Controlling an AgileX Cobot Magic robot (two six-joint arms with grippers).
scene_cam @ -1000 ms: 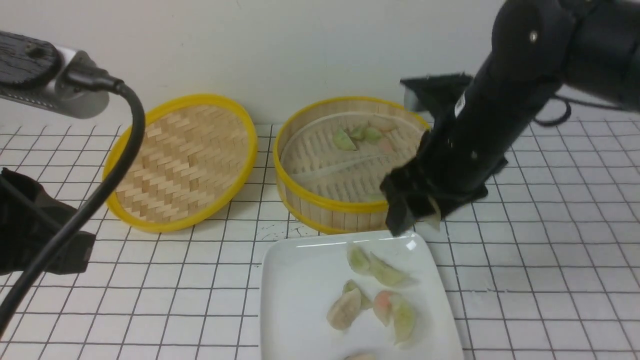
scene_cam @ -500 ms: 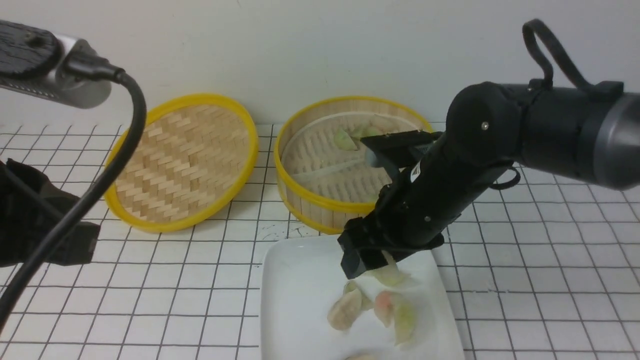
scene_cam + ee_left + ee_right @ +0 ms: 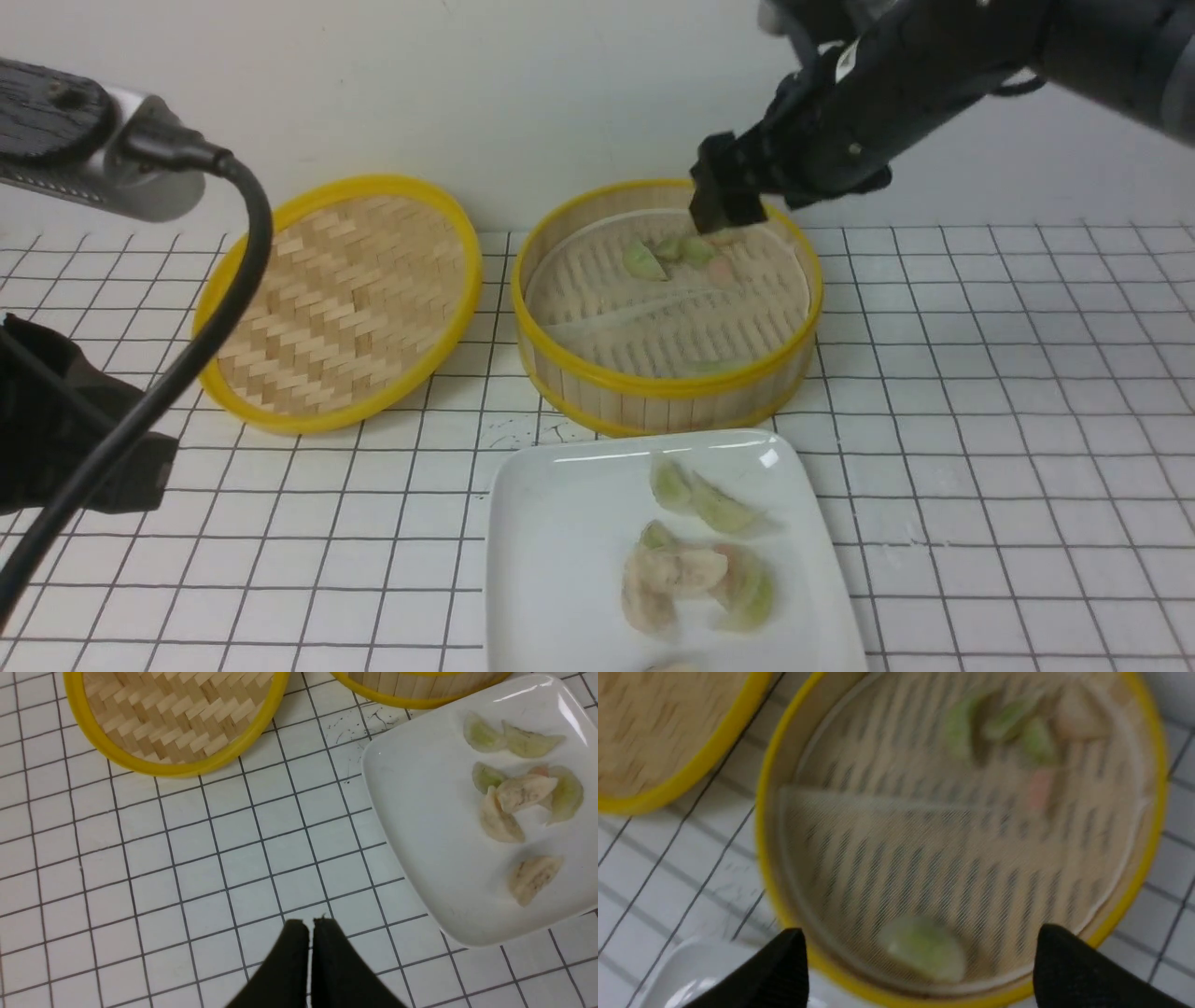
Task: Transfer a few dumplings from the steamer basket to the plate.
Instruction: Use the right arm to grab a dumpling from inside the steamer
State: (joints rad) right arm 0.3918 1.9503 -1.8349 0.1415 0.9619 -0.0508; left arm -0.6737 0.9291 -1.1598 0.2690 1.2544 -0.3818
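Note:
The steamer basket [image 3: 597,378] stands at the back centre. It holds a cluster of green and pink dumplings [image 3: 695,252] at its far side and one green dumpling [image 3: 924,949] by its near wall. In front of it, the white plate [image 3: 551,560] carries several dumplings [image 3: 677,567], one beige one lying across the pile. My right gripper [image 3: 726,210] hangs above the basket's far rim, open and empty [image 3: 920,931]. High over the tiles to the left of the plate [image 3: 420,826], my left gripper [image 3: 310,921] is shut with nothing in it.
The shallow woven lid [image 3: 336,299] with a yellow rim lies left of the basket, leaning slightly. A thick black cable [image 3: 224,280] from the left arm's camera crosses the left foreground. White gridded tiles cover the table; a wall rises close behind the basket.
My right gripper carried a beige dumpling down to the plate, opened and left it on the pile, then rose back over the basket's far side. The left arm stayed put.

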